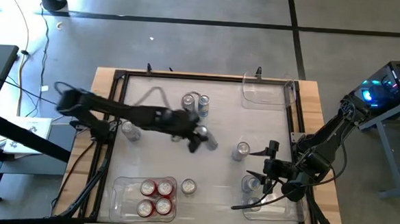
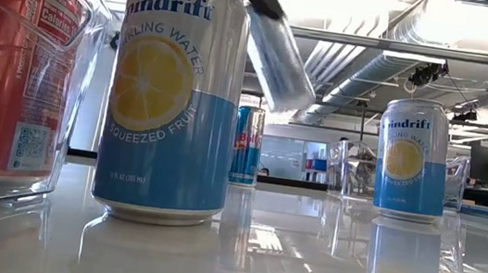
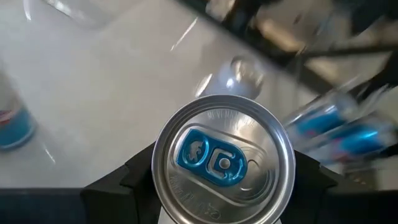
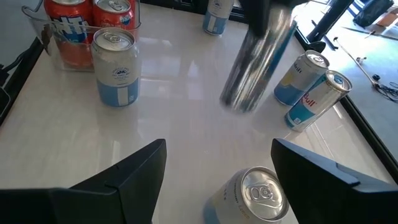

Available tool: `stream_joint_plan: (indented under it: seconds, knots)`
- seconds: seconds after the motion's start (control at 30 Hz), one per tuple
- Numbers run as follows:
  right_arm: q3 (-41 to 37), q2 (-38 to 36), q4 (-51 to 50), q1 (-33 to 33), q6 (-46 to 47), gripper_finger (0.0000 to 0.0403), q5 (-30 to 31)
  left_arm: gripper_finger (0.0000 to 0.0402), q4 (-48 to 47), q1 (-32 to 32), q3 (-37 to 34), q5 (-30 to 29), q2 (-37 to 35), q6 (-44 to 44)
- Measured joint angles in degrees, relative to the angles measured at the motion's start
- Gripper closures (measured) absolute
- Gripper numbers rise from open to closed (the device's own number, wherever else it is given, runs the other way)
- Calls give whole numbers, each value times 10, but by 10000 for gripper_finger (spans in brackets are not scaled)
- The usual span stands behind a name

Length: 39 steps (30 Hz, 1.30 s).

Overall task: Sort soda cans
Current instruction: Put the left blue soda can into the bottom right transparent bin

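A silver can, its blue pull-tab ringed by brushed metal, fills the left wrist view, clamped between the left gripper's dark fingers and carried above the middle of the glossy white bench. The step in hand looks like a carry across the bench, and the next move would call for lowering the can onto the open bench near the middle. Four red cans sit in a clear bin at the near left (a pale blue can stands just outside it). Two cans stand at the far middle, another right of centre. The right gripper hangs open over the near right bin, above a can.
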Motion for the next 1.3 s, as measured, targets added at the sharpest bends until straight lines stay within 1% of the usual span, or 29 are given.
stream_joint_plan:
  seconds: [0.17,0.3,0.4,0.47,0.53,0.63,0.7,0.87,1.0,1.13,1.23,1.3]
  knots:
    - [0,0,1,0,2,117,-1,185,-96,-15,139,-1,132,43]
    - [0,0,1,0,11,117,-2,185,-122,-31,216,0,203,78]
    - [0,0,-1,0,18,117,-2,185,-127,-39,248,1,234,92]
    - [0,0,-2,0,20,117,-2,182,-128,-42,254,2,247,92]
    - [0,0,-2,0,21,117,-2,159,-129,-42,254,1,258,86]
    - [0,0,-1,0,22,117,-2,122,-132,-41,254,1,270,83]
    - [0,0,1,0,21,117,-2,107,-130,-41,254,0,270,82]
    - [0,0,20,-11,7,117,-11,99,-128,-41,254,1,268,77]
    - [0,2,67,-36,-44,117,-51,97,-131,-44,254,14,260,77]
    - [0,14,107,-79,-111,117,-104,96,-137,-48,254,34,238,77]
    - [0,30,124,-118,-148,117,-136,95,-159,-56,254,23,207,91]
    - [0,42,145,-149,-166,117,-175,95,-195,-63,254,-10,185,98]
